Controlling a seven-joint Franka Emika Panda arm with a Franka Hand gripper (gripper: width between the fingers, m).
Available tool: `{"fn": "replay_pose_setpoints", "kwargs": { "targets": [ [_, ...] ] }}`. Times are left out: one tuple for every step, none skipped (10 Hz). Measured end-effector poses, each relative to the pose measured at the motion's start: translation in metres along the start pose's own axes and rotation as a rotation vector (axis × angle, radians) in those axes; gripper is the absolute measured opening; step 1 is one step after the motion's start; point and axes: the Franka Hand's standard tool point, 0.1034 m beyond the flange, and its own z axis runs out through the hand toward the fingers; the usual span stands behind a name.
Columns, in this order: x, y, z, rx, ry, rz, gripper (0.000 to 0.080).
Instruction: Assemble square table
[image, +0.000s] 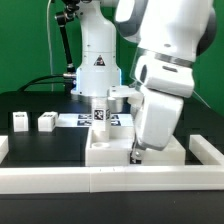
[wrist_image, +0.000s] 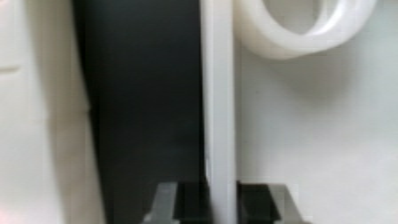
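Observation:
The white square tabletop (image: 110, 152) lies flat on the black table in front of the robot base. One tagged white leg (image: 99, 113) stands upright at its far corner, on the exterior view's left. Two more white legs (image: 20, 121) (image: 46, 121) lie on the table at the left. My gripper (image: 134, 153) is down at the middle of the tabletop's front rim. In the wrist view the gripper (wrist_image: 221, 192) has its two dark fingers (wrist_image: 267, 203) on either side of the tabletop's thin upright rim (wrist_image: 217, 90), shut on it. A round socket ring (wrist_image: 313, 30) shows beyond. The fourth leg is hidden.
The marker board (image: 78, 121) lies behind the tabletop by the robot base. A long low white border wall (image: 110, 181) runs along the front, with short side pieces at the left (image: 4, 147) and right (image: 207, 150). The arm's bulk hides the table's right side.

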Motion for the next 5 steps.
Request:
{"fn": "replay_pose_setpoints", "kwargs": {
  "targets": [
    [0.0081,0.0047,-0.0036,-0.001,0.003,0.026,0.006],
    [0.013,0.0065,-0.007,-0.004,0.007,0.049,0.006],
    [0.0116,0.0061,-0.0058,-0.003,0.007,0.051,0.006],
    [0.0107,0.0061,-0.0054,-0.002,0.007,0.052,0.006],
    [0.0106,0.0061,-0.0053,-0.002,0.007,0.053,0.006]
  ]
}}
